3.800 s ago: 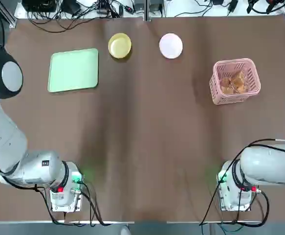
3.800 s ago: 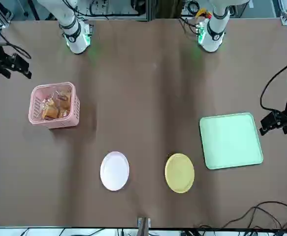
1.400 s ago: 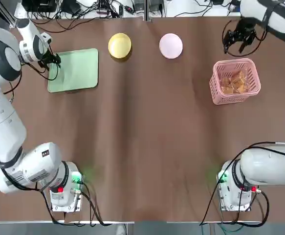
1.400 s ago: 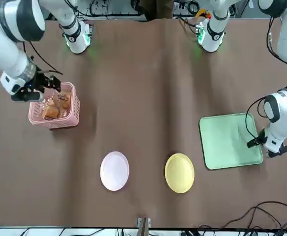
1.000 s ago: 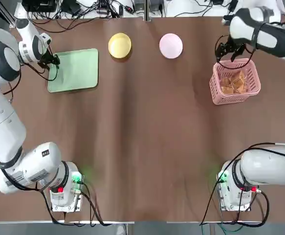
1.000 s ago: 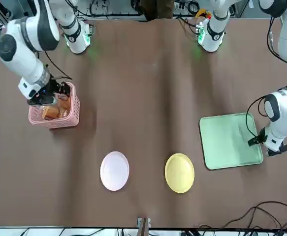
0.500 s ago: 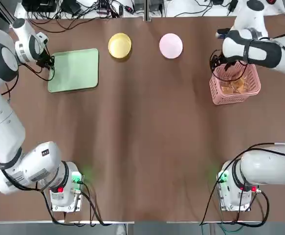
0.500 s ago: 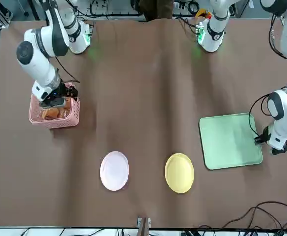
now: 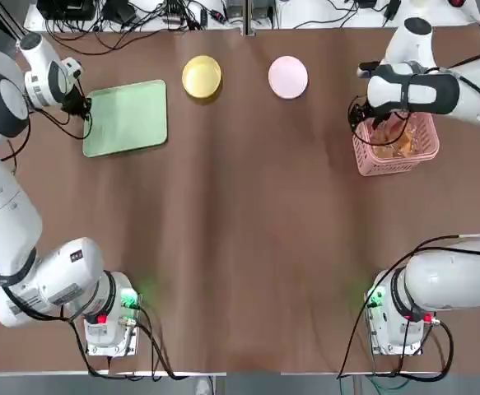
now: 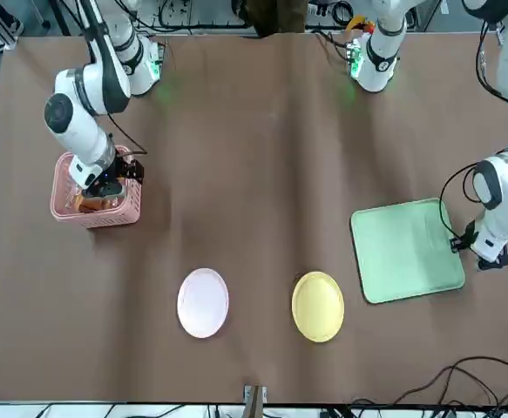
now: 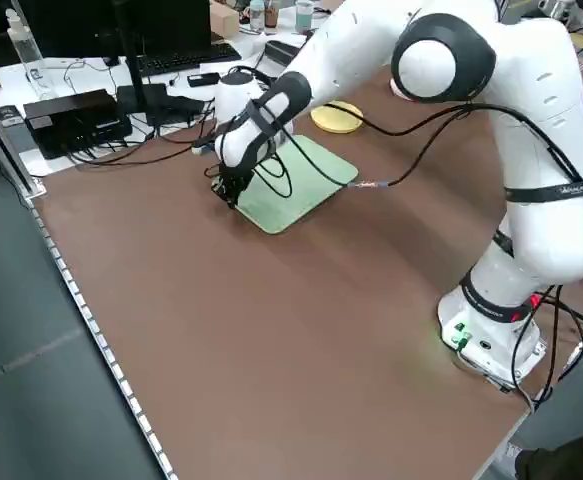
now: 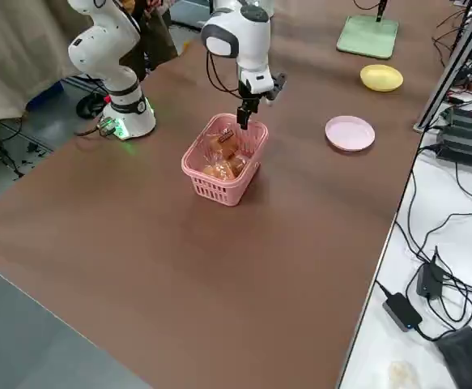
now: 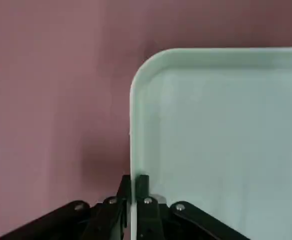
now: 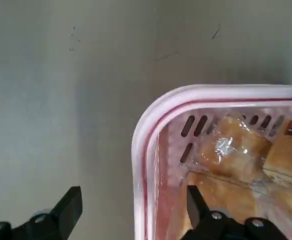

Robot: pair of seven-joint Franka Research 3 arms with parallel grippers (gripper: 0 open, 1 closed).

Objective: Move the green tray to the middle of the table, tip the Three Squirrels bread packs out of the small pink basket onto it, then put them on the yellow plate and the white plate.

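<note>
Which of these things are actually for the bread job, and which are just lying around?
For the job:
- green tray, its rim between the left end effector's fingers
- pink basket
- wrapped bread packs in it
- yellow plate
- white plate

Just lying about:
- keyboard
- spray bottle
- loose cables

We see cables (image 9: 108,39) + metal post (image 9: 247,16) at far edge, kybd (image 11: 186,60), monitor (image 11: 71,40) & spray btl (image 11: 29,58) beyond.
</note>
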